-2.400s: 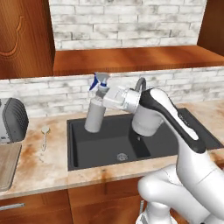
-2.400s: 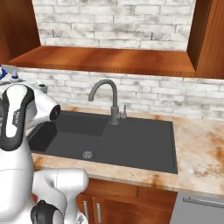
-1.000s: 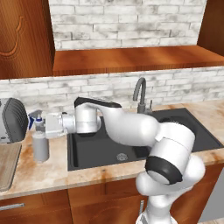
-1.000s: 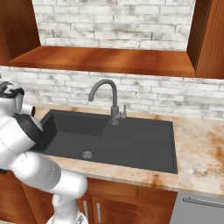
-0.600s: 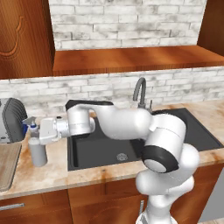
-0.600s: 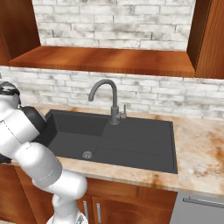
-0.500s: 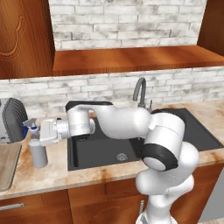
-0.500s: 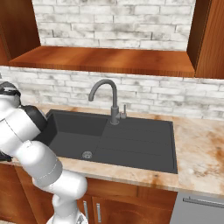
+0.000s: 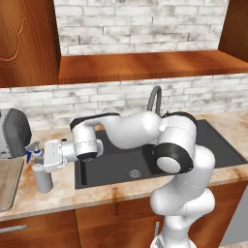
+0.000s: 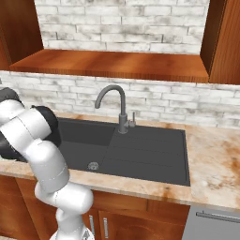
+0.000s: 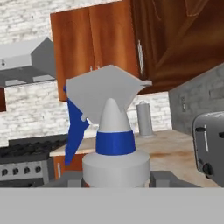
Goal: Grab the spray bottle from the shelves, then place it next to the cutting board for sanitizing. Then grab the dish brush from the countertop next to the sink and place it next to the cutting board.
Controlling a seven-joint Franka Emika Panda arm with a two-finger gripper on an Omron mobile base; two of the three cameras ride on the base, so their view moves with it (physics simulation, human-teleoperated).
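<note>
At the far left of the left base view, the cutting board [image 9: 8,183] lies flat on the counter [image 9: 58,193] in front of the toaster [image 9: 14,131]. Just to its right is the spray bottle [image 9: 41,175], upright in the gripper, close beside the board but not touching it. The gripper [image 9: 39,157] is clamped around the bottle's neck just under the blue trigger; in the hand view the bottle's white head and blue collar [image 11: 114,142] sit right between the fingers, though the fingertips themselves are hidden, so the grip is likely but not plainly seen. Compared with half a second ago the bottle sits slightly lower and the arm's forearm has risen a little at the elbow end; a second ago it was higher and nearer the sink. Right of the bottle, the dark sink [image 9: 213,145] fills the middle of the counter, with its curved faucet [image 10: 112,105] at the back. Above it runs the reddish wooden shelves [image 9: 145,65] board.
</note>
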